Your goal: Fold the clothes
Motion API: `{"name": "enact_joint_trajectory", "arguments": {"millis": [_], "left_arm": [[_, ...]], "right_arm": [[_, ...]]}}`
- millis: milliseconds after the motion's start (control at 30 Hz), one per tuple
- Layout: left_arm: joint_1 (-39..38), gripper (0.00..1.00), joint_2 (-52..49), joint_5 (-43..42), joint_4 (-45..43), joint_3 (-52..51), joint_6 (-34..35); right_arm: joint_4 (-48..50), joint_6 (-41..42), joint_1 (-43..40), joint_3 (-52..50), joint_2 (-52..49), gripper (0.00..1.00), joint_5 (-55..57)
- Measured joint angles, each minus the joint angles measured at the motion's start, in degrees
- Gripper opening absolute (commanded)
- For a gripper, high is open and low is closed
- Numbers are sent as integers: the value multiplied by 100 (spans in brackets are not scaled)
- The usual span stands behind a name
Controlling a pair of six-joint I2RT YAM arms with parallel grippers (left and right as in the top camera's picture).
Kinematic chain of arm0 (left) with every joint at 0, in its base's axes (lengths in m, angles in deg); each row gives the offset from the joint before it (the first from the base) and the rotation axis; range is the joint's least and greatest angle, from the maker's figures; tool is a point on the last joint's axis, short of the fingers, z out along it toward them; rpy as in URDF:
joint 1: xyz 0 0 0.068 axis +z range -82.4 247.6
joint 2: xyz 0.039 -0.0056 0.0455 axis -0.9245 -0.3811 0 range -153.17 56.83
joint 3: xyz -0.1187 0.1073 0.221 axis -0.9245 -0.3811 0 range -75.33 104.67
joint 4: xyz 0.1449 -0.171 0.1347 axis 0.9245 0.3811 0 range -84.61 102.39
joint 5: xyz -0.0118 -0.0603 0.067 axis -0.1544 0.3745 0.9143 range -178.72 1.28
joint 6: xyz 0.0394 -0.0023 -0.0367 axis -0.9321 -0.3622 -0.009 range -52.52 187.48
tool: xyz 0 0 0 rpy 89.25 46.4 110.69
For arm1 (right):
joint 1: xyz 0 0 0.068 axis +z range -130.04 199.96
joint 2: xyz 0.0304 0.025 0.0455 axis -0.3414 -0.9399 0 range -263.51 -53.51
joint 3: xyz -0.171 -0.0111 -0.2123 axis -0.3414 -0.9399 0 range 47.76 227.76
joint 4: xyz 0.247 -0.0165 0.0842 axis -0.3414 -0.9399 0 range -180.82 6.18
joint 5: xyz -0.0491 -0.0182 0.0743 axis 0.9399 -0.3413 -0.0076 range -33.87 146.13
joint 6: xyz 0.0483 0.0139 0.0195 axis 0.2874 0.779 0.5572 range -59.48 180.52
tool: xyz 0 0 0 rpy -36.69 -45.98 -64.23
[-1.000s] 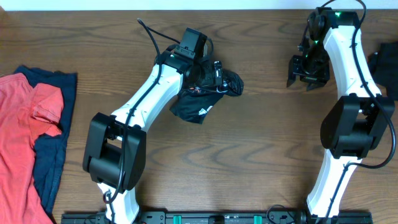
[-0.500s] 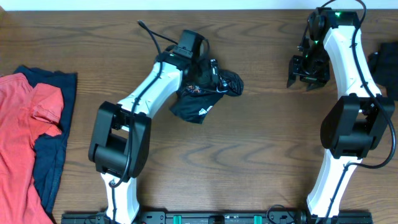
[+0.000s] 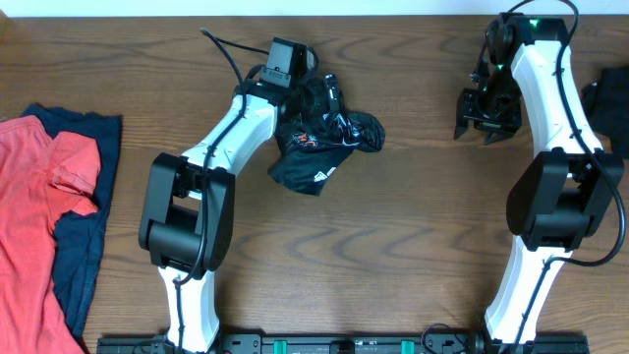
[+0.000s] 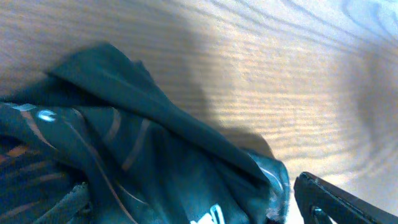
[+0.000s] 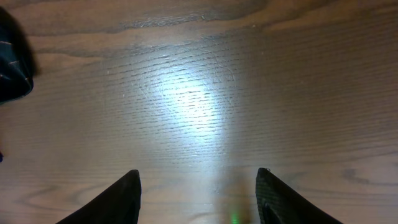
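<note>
The black jersey is seen crumpled at the far middle of the table, the left gripper being spread wide over it, presumably for a grasp, while the right gripper is held parted, empty, well aside.

Thin black sports jersey lying crumpled far centre, white logo showing, red fabric top lying flat over navy top, far left.

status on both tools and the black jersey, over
Left tool open over black jersey, crumpled, unfolded. Right tool open, empty, above table. Red top and navy top far left, not in the way.
</note>
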Motion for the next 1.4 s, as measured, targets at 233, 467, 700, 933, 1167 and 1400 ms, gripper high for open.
{"name": "enact_joint_trajectory", "arguments": {"millis": [233,467,700,933,1167,1400], "left_arm": [[-212,98,0,-387,188,0,68],[-264,98,0,-538,-345,-2,236],[-39,98,-2,-481,-1237,0,614],[140,98,0,-332,-1502,2,758],[203,98,-2,-844,-96,2,717],[197,98,-2,-1165,295,2,601]], "right_arm": [[13,0,0,0,0,58,-90],[13,0,0,0,0,58,-116],[13,0,0,-2,0,58,-129],[11,0,0,-2,0,60,-129],[4,0,0,-2,2,59,-131],[0,0,0,-4,0,60,-131]]}}
